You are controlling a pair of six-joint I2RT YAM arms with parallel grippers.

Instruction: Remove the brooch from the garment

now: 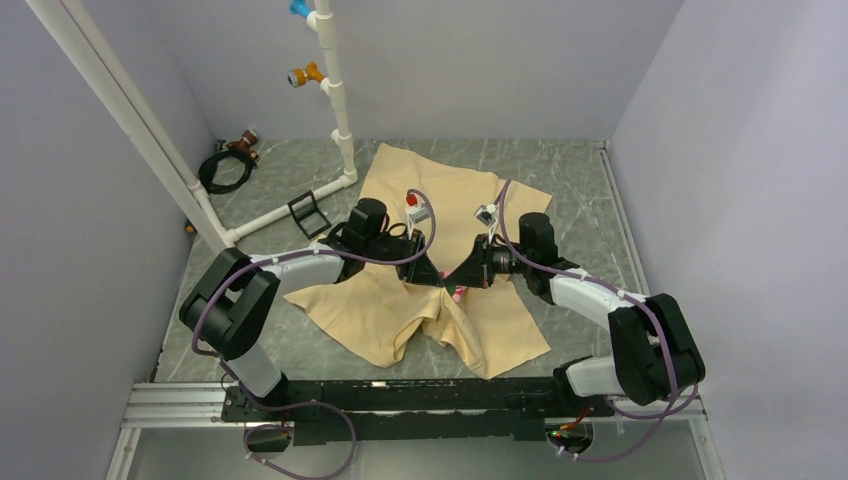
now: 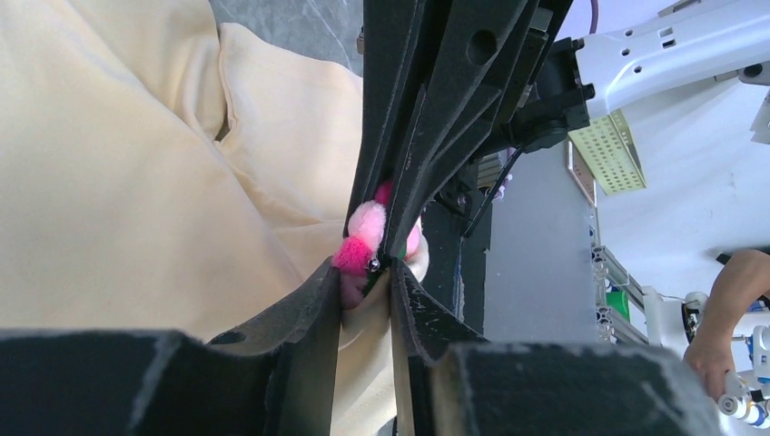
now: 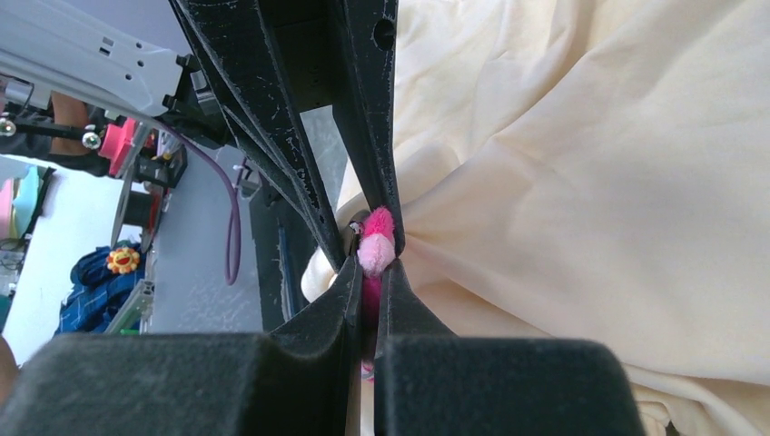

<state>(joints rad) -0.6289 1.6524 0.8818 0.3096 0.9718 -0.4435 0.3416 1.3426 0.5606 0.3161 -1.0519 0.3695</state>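
Note:
The beige garment [image 1: 400, 320] lies spread and rumpled on the grey table, with a fold pulled up at its middle. The pink brooch [image 1: 457, 293] sits on that fold, where both grippers meet tip to tip. My left gripper [image 1: 437, 278] is shut on the cloth fold [image 2: 368, 318] right at the brooch [image 2: 363, 234]. My right gripper [image 1: 463, 279] is shut on the brooch [image 3: 376, 247], whose pink petals are squeezed between its fingers [image 3: 343, 289]. The left gripper [image 2: 365, 272] and right gripper [image 3: 370, 271] nearly touch. The brooch's centre and pin are hidden.
A white pipe rack [image 1: 340, 110] with coloured pegs stands at the back left. A black cable coil [image 1: 222, 168] and a small black stand [image 1: 310, 213] lie near it. Walls close in the left, back and right sides. An aluminium rail [image 1: 180, 405] runs along the near edge.

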